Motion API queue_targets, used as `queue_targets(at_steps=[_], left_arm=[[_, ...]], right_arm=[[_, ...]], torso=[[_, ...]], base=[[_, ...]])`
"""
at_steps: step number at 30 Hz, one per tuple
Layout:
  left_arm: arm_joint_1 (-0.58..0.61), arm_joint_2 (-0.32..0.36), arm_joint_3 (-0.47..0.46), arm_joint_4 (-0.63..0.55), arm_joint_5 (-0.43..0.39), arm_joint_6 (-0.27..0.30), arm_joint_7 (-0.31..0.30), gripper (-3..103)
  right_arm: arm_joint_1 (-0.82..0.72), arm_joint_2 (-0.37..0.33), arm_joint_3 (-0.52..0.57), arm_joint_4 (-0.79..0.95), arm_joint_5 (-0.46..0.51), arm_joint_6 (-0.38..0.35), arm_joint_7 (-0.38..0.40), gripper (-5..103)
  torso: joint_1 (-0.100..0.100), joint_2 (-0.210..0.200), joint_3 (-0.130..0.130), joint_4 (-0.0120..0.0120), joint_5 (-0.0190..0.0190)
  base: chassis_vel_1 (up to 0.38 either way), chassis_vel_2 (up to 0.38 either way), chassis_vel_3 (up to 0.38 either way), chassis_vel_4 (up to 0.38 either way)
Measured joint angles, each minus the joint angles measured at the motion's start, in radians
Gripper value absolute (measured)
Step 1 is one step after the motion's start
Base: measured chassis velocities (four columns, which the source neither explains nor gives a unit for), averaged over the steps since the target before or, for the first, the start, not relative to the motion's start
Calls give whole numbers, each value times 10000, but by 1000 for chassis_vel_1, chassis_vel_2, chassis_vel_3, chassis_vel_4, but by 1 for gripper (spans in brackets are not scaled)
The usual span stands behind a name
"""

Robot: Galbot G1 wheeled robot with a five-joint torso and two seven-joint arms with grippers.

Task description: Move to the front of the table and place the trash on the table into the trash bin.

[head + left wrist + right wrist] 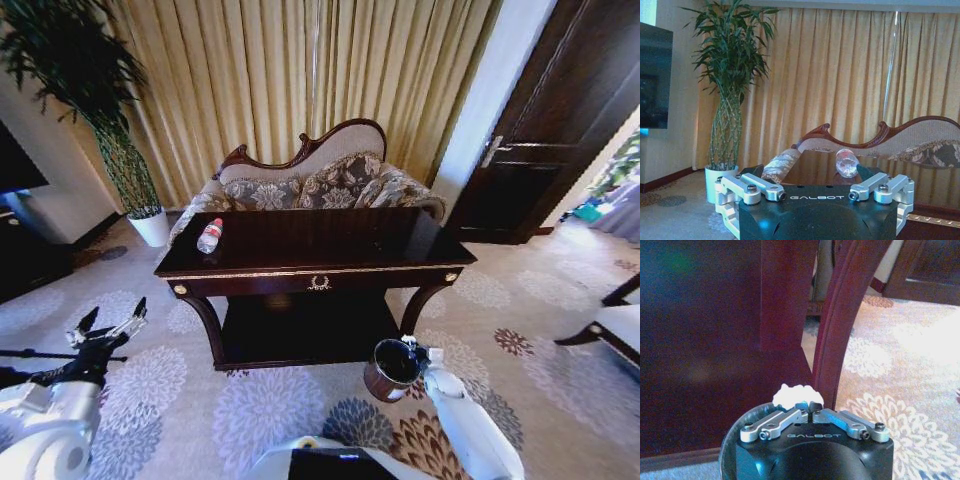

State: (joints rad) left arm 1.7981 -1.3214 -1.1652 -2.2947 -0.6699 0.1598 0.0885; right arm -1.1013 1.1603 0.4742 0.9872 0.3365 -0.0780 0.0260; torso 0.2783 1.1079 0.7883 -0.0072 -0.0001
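Observation:
The dark glossy table (pixel 330 238) with gold trim stands in front of me. A clear bottle (pixel 209 236) with a red cap lies on the table's left end, and it also lies beyond my left gripper (pixel 816 194). That left gripper (pixel 112 318) is open and empty, low at the left, short of the table. My right gripper (pixel 811 408) is shut on a crumpled white paper wad (pixel 796 393) at the rim of the round reddish-brown trash bin (pixel 736 436). The bin (pixel 390 370) stands on the carpet by the table's right front leg (pixel 840 325), with the right gripper (pixel 412 347) at its rim.
A patterned sofa (pixel 310 180) sits behind the table before gold curtains. A tall plant in a white pot (pixel 152 228) stands at the back left. A dark door (pixel 560 120) is at the right, and a chair corner (pixel 610 325) juts in at the far right. Flowered carpet covers the floor.

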Motion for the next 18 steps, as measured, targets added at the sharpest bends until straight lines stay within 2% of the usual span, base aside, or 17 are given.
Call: queue_targets(at_steps=[18], left_arm=[[156,-87,-82,-50,-34,-52,72,100]], right_arm=[[198,258,-476,-500,97,419,-36,0]], torso=[[0,0,-1,1,-1]], base=[[0,0,0,0]])
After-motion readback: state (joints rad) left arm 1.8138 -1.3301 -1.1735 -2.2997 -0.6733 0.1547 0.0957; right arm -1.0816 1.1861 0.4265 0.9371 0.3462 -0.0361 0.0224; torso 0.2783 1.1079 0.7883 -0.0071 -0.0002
